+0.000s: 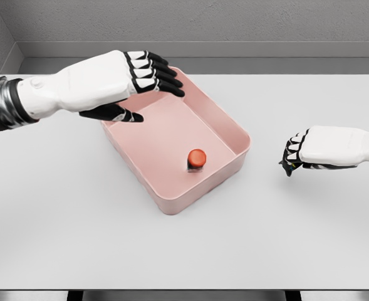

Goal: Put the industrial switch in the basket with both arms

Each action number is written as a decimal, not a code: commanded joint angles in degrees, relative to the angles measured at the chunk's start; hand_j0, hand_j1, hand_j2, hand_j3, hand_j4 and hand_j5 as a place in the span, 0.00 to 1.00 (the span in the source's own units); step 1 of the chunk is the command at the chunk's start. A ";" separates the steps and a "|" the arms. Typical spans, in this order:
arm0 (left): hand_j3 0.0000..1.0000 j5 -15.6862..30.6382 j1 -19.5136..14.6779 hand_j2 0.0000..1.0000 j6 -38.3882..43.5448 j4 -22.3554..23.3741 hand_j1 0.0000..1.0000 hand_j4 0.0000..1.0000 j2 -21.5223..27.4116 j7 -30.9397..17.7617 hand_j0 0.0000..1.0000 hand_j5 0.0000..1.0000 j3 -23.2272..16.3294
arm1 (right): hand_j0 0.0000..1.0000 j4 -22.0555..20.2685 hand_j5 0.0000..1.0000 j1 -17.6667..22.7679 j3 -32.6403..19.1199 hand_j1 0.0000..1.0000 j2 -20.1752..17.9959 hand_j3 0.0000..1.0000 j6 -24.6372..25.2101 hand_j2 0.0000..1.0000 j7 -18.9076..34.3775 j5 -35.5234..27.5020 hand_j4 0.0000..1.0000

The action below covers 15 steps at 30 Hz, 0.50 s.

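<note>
The industrial switch (197, 159) sits inside the pink basket (234, 128) on the desk (77, 238). My left hand (137, 81) hovers above it, fingers extended, empty; my right hand (309, 152) is curled, empty.

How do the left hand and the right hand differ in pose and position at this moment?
The left hand reaches over the far corner of the pink basket, while the right hand is beside the basket, over the bare table. The left hand's fingers are stretched out and spread; the right hand's fingers are curled inward. Both are white with black fingers, and neither holds anything. The industrial switch already stands inside the basket.
</note>
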 commanded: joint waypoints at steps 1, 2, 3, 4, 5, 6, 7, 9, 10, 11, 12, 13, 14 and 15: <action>1.00 0.23 0.00 1.00 0.12 0.72 1.00 1.00 -0.21 -0.01 1.00 1.00 0.93 | 0.50 -0.05 0.50 0.00 -0.14 0.50 0.01 0.50 0.12 0.50 -0.03 -0.38 0.50; 1.00 0.23 0.09 1.00 0.12 0.81 1.00 1.00 0.22 -0.01 1.00 1.00 1.99 | 0.50 -0.05 0.50 -0.18 -0.14 0.50 0.01 0.50 0.12 0.50 -0.03 -0.38 0.50; 1.00 0.32 0.00 1.00 0.12 0.81 1.00 1.00 0.58 -0.01 1.00 1.00 2.43 | 0.50 -0.05 0.50 -1.05 -0.14 0.50 0.98 0.50 0.12 0.50 -0.03 -0.38 0.50; 1.00 0.41 0.00 1.00 0.12 0.81 1.00 1.00 1.37 -0.01 1.00 1.00 2.69 | 0.50 -0.05 0.50 -1.40 -0.14 0.50 1.24 0.50 0.12 0.50 -0.03 -0.38 0.50; 1.00 0.67 0.17 1.00 0.12 0.81 1.00 1.00 3.12 -0.01 1.00 1.00 3.48 | 0.50 -0.22 0.50 -2.02 -0.14 0.50 1.51 0.50 0.12 0.50 -0.03 -0.38 0.50; 1.00 0.76 0.53 1.00 0.12 0.81 1.00 1.00 3.83 -0.01 1.00 1.00 4.10 | 0.50 -0.31 0.50 -2.20 -0.14 0.50 1.95 0.50 0.12 0.50 -0.03 -0.38 0.50; 1.00 0.85 0.53 1.00 0.12 0.81 1.00 1.00 4.27 -0.01 1.00 1.00 4.27 | 0.50 -0.31 0.50 -2.46 -0.14 0.50 2.21 0.50 0.12 0.50 -0.03 -0.38 0.50; 1.00 0.94 0.79 1.00 0.12 0.90 1.00 1.00 5.58 0.08 1.00 1.00 4.54 | 0.50 -0.40 0.50 -2.64 -0.14 0.50 3.00 0.50 0.12 0.50 -0.03 -0.47 0.50; 1.00 1.02 1.05 1.00 0.12 0.90 1.00 1.00 6.55 0.08 1.00 1.00 5.41 | 0.50 -0.31 0.50 -3.51 -0.14 0.50 3.70 0.50 0.12 0.50 -0.03 -0.38 0.50; 1.00 1.02 1.84 1.00 0.12 1.25 1.00 1.00 6.73 0.17 1.00 1.00 6.21 | 0.50 -0.40 0.50 -3.78 -0.14 0.50 4.32 0.50 0.12 0.50 -0.03 -0.47 0.50; 1.00 1.02 2.20 1.00 0.12 1.34 1.00 1.00 6.82 0.17 1.00 1.00 6.74 | 0.50 -0.40 0.50 -4.66 -0.14 0.50 4.32 0.50 0.12 0.50 -0.03 -0.47 0.50; 1.00 1.02 2.29 1.00 0.12 1.34 1.00 1.00 6.82 0.17 1.00 1.00 6.74 | 0.50 -0.40 0.50 -4.75 -0.14 0.50 4.50 0.50 0.12 0.50 -0.03 -0.47 0.50; 1.00 1.02 2.37 1.00 0.12 1.34 1.00 1.00 6.73 0.17 1.00 1.00 6.74 | 0.50 -0.40 0.50 -4.83 -0.32 0.50 4.85 0.50 0.12 0.50 -0.03 -0.47 0.50; 1.00 1.02 2.55 1.00 0.12 1.34 1.00 1.00 6.73 0.17 1.00 1.00 6.74 | 0.50 -0.40 0.50 -5.19 -0.58 0.50 5.29 0.50 0.12 0.50 -0.03 -0.47 0.50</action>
